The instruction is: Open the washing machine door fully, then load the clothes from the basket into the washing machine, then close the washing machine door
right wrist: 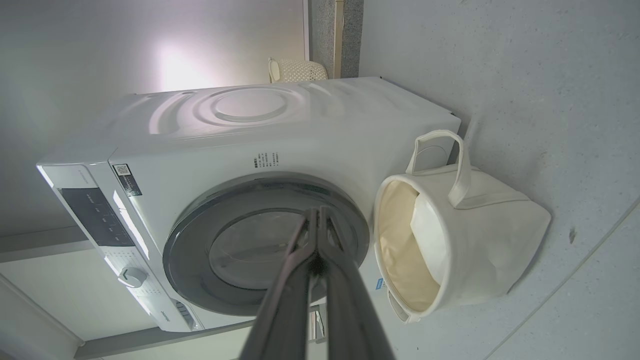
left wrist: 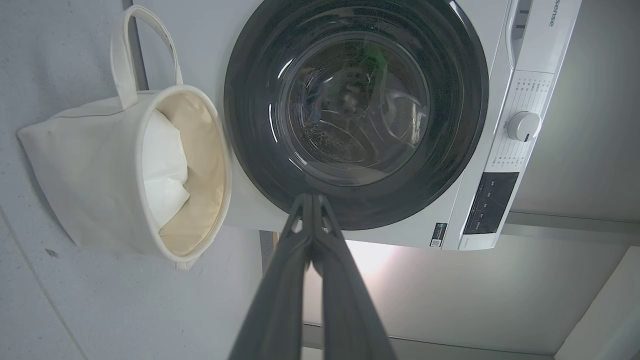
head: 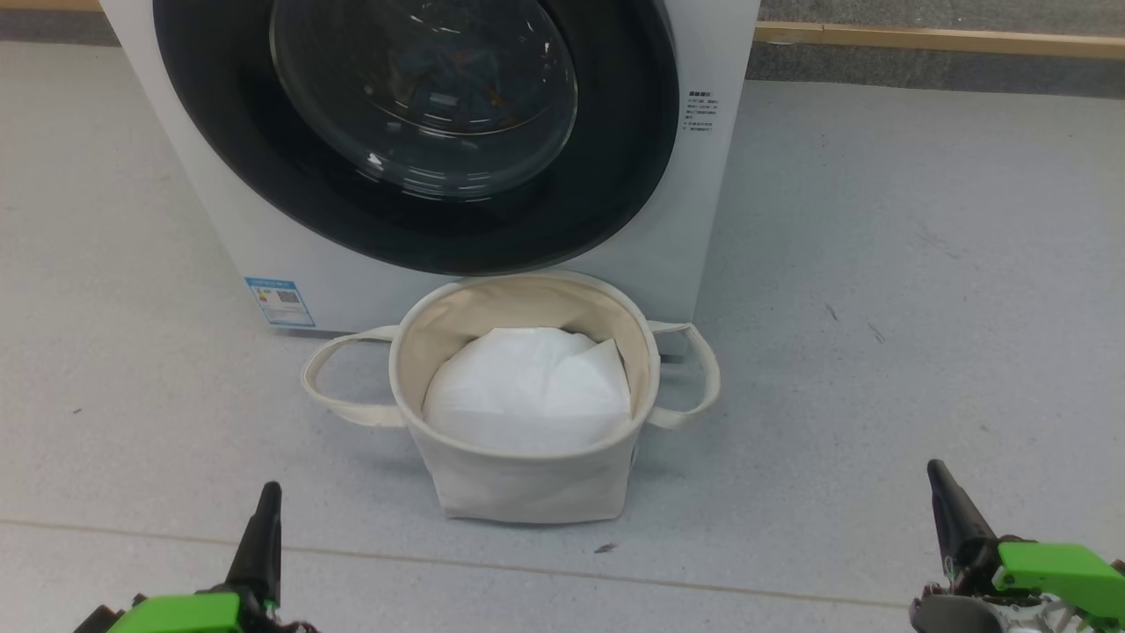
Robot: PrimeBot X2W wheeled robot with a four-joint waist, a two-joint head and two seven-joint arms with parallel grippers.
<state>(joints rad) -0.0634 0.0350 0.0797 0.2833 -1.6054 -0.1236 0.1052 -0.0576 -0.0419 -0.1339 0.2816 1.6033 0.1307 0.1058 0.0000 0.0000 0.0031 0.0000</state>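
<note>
The washing machine point(head: 703, 220) stands straight ahead with its door point(head: 422, 97) closed flat against the front; the black ring and glass bowl also show in the left wrist view point(left wrist: 355, 110) and the right wrist view point(right wrist: 225, 250). The cream basket point(head: 527, 483) sits on the floor just before the machine, holding a white sheet point(head: 527, 391). The clothes are in view. My left gripper point(head: 268, 492) is shut at the lower left, well short of the basket, its fingers pressed together point(left wrist: 311, 197). My right gripper point(head: 936, 470) is shut at the lower right point(right wrist: 317, 212), holding nothing.
Grey floor spreads to both sides of the machine. A wooden strip point(head: 923, 37) runs along the wall at the back right. The machine's dial point(left wrist: 523, 126) and dark control panel point(left wrist: 490, 202) sit above the door. A woven object point(right wrist: 297, 70) stands behind the machine.
</note>
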